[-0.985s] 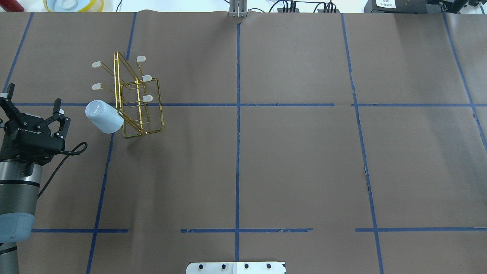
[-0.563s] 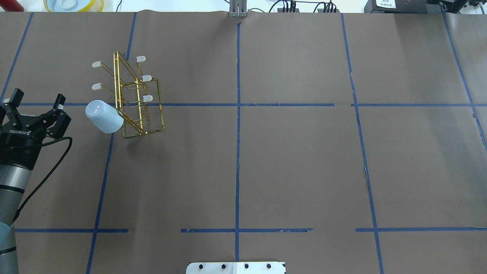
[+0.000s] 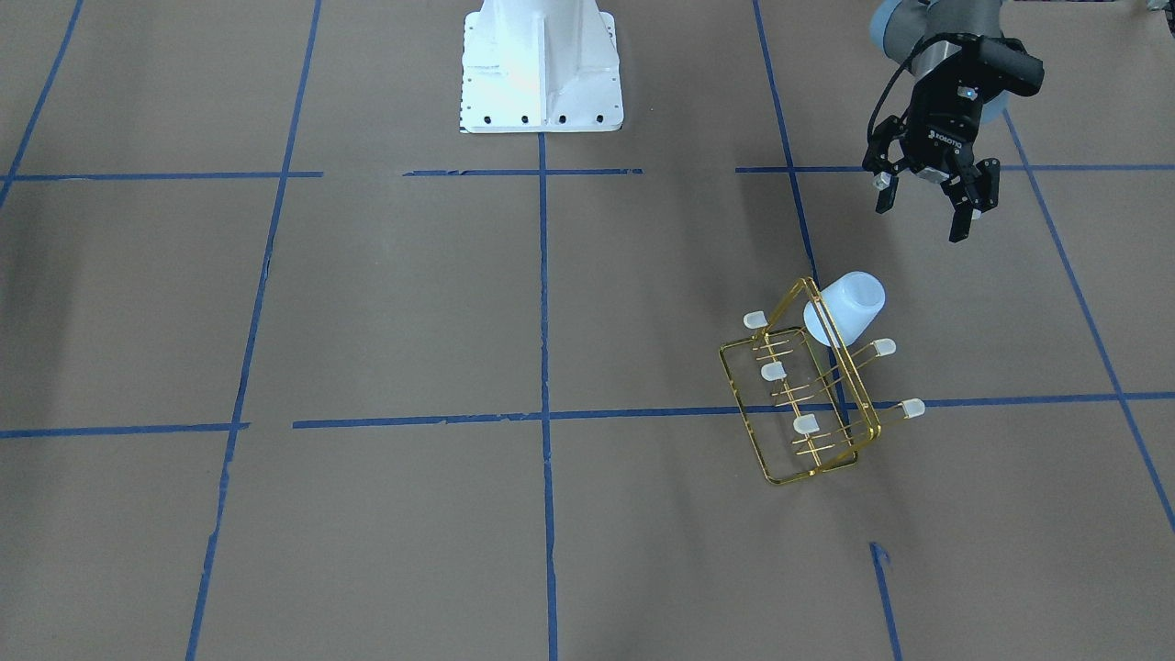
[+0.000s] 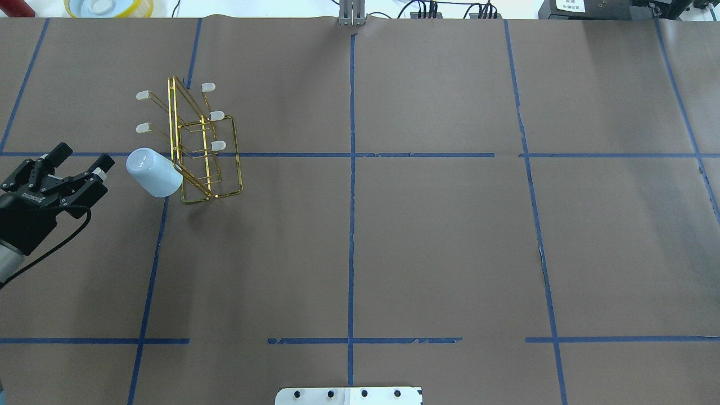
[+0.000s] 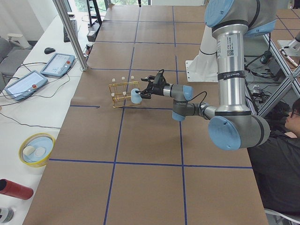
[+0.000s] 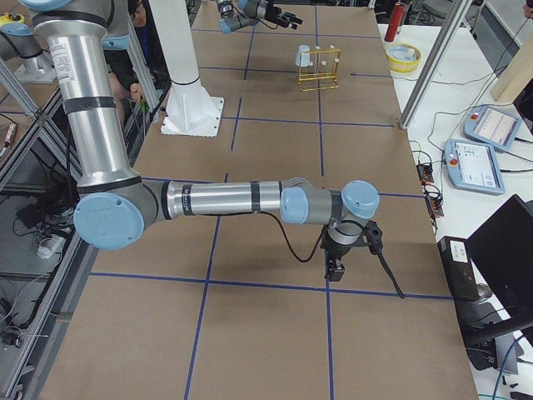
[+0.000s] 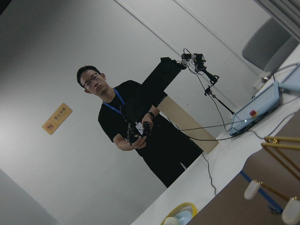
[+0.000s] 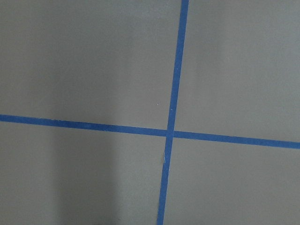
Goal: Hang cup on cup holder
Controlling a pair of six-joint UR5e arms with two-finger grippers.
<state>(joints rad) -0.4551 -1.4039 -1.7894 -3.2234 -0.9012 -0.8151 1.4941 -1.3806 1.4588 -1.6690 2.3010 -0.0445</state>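
Note:
The cup (image 4: 153, 172) is a pale blue tumbler. It leans tilted at the near left end of the cup holder (image 4: 202, 149), its mouth against the gold frame and its base pointing away to the left. It also shows in the front-facing view (image 3: 846, 308). The gold wire rack (image 3: 808, 395) stands on the table, and several of its white-capped prongs are bare. My left gripper (image 4: 84, 156) is open and empty, a short way left of the cup and apart from it. In the front-facing view the left gripper (image 3: 921, 218) hangs above the table. My right gripper (image 6: 333, 267) shows only in the exterior right view, low over the table; it is open.
A yellow bowl (image 4: 107, 7) and a red cylinder (image 4: 17, 7) lie beyond the table's far left edge. The robot's base plate (image 4: 349, 395) is at the near middle edge. Tablets (image 5: 56, 64) lie on the white side table. An operator (image 7: 133, 136) stands beyond it.
My left gripper has moved a little to the right and has turned so the open fingers point right toward the cup. The cup and the rack have not moved.

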